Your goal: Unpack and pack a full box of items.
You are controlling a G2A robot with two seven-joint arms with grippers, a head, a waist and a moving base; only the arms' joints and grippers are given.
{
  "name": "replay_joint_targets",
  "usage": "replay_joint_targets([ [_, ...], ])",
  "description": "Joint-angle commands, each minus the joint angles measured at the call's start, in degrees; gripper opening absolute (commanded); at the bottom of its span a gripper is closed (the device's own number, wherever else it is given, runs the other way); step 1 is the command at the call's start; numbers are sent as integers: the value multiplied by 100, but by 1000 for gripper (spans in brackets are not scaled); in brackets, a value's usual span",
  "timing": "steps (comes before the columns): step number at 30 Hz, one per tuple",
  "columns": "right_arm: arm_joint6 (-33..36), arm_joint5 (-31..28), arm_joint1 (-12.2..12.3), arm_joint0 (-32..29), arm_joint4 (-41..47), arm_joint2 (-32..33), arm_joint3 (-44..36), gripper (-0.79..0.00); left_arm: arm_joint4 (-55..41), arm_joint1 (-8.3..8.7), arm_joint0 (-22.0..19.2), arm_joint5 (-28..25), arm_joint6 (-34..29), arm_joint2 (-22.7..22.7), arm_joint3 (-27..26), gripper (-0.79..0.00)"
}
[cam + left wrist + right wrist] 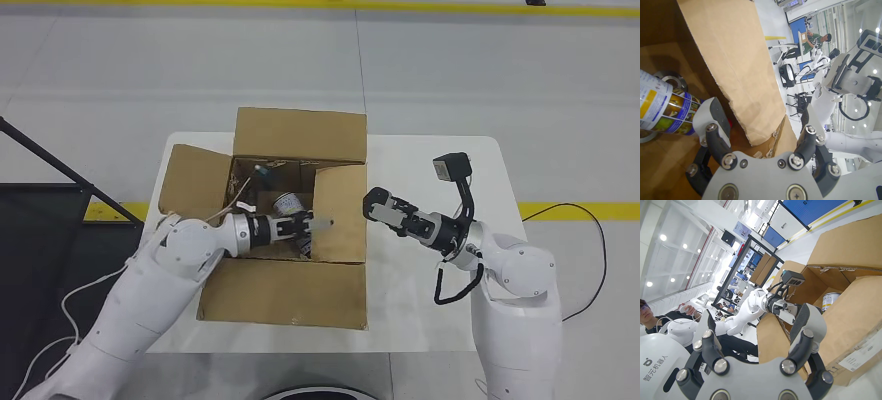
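Zero items seemingly out yet: can [664,106] lies just beside spread left pincer [761,113] inside box [280,290] (right pincer [757,319] spread, outside).

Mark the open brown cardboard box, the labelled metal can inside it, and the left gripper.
Open brown cardboard box [285,292], top view, on its near flap.
Labelled metal can [662,106], left wrist view, mid printed side.
Left gripper [762,108], left wrist view, midway between its fingertips.

White glossy arms [175,265] with black joints and a black looped cable [437,288]. On left gripper [761,111], grey plate [761,176], silver screws [728,161], white fingers [702,117], black pads [720,113]. Black lettering [656,367] on white shell [664,347].
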Motion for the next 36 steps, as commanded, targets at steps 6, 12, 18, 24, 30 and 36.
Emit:
replay_joint_targets([
  [6, 0, 0, 0, 0, 0, 0, 0, 0, -339, -67, -64, -212, 3, 85, 205, 0],
  [12, 0, 0, 0, 0, 0, 0, 0, 0, -390, -84, -82, -258, -44, 68, 238, 0],
  [18, 0, 0, 0, 0, 0, 0, 0, 0, -418, -67, -38, -252, -104, -62, 160, 0],
  [24, 0, 0, 0, 0, 0, 0, 0, 0, -468, -44, 36, -233, -116, -227, -18, 0],
  [30, 0, 0, 0, 0, 0, 0, 0, 0, -515, -44, 52, -225, -83, -309, -320, 0],
  [36, -288, -5, 71, -231, -27, 45, -270, 0, -479, -72, -65, -176, 9, -291, -567, 0],
])
